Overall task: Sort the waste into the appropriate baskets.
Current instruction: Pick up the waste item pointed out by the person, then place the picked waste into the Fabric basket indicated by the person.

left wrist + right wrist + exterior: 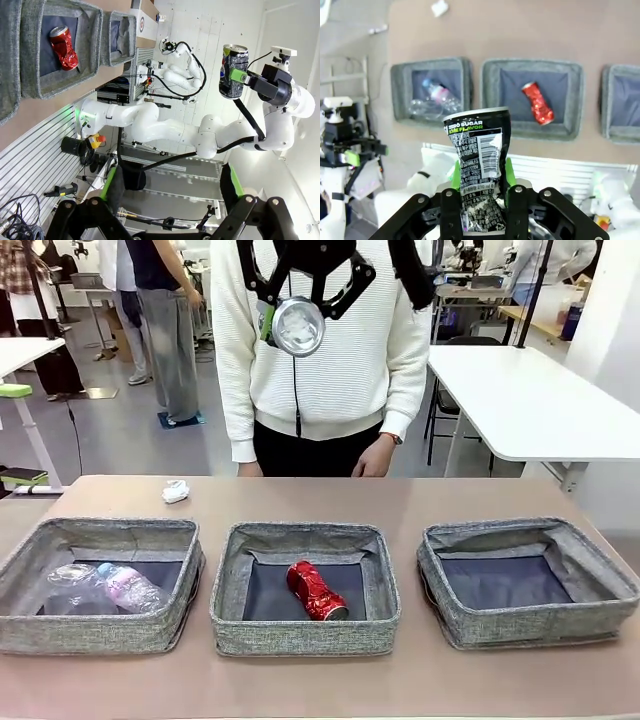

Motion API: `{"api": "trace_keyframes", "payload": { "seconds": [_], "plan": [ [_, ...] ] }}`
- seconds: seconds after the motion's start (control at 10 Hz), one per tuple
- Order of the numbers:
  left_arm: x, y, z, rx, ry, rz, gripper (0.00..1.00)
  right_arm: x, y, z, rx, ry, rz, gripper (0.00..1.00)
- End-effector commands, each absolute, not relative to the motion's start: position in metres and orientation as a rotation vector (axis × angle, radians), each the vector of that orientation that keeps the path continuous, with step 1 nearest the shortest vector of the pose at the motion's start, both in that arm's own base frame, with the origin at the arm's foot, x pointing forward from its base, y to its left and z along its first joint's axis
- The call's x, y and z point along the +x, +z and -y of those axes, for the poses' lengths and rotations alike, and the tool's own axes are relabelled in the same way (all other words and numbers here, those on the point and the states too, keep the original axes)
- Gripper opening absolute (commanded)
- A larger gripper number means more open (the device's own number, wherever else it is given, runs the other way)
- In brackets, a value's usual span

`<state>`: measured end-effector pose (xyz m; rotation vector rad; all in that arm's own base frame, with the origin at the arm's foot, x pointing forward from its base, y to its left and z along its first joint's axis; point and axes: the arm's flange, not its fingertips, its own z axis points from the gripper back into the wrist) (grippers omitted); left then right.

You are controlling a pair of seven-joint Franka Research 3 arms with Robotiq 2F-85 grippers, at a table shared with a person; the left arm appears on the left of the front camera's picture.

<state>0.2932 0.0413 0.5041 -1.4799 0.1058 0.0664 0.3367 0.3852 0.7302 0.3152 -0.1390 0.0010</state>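
Note:
My right gripper (480,172) is shut on the crushed dark blue-black can (477,145), held high above the table; from the front, the can's silver bottom (298,328) faces the camera. My left gripper (170,187) is open with nothing between its fingers, and it looks across at that can (233,70). Three grey baskets stand in a row. The left basket (90,630) holds the clear bottle with the pink label (130,588) and another clear plastic bottle (72,580). A crushed red can (316,590) lies in the middle basket (300,635). Nothing lies in the right basket (540,625). A white paper wad (176,491) sits on the table behind the left basket.
A person in a white sweater stands at the table's far edge, one hand (375,458) hanging just behind it. Bare tabletop (400,500) runs between the baskets and the person. A white table (530,400) stands farther back on the right.

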Motion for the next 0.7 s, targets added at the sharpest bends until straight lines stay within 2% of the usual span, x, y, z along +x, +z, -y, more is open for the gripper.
{"api": "trace_keyframes", "payload": {
  "seconds": [0.0,0.6],
  "plan": [
    [0.2920,0.5090,-0.0407,-1.500,0.075,-0.117,1.00,0.3347,0.7281,-0.3819,0.327,-0.011,0.121,0.35],
    [0.2920,0.5090,-0.0407,-1.500,0.075,-0.117,1.00,0.3347,0.7281,-0.3819,0.327,-0.011,0.121,0.35]
  ]
}}
